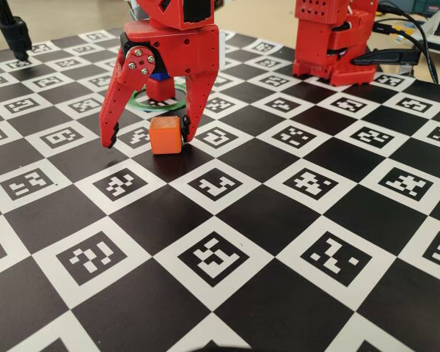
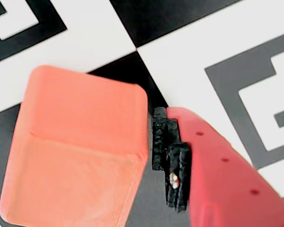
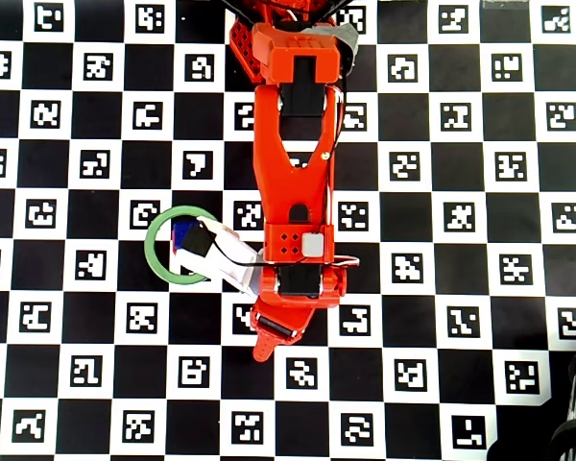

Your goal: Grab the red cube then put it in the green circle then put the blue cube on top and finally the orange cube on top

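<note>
The orange cube (image 1: 165, 136) rests on the checkered board between the fingers of my red gripper (image 1: 148, 137), which is open around it. The left fingertip stands well clear of the cube; the right one is close beside it. In the wrist view the orange cube (image 2: 80, 146) fills the left half, and the black pad (image 2: 168, 151) of one finger sits a hair from its side. Behind the gripper the red cube (image 1: 159, 90) stands inside the green circle (image 1: 141, 103) with the blue cube (image 1: 158, 75) on top. Overhead, the blue cube (image 3: 181, 233) shows inside the green circle (image 3: 152, 252), and my arm hides the orange cube.
The arm's red base (image 1: 334, 40) stands at the back right, with black cables (image 1: 414, 40) beside it. A black stand (image 1: 15, 33) rises at the back left. The board (image 1: 293, 242) is a black-and-white chequer of markers.
</note>
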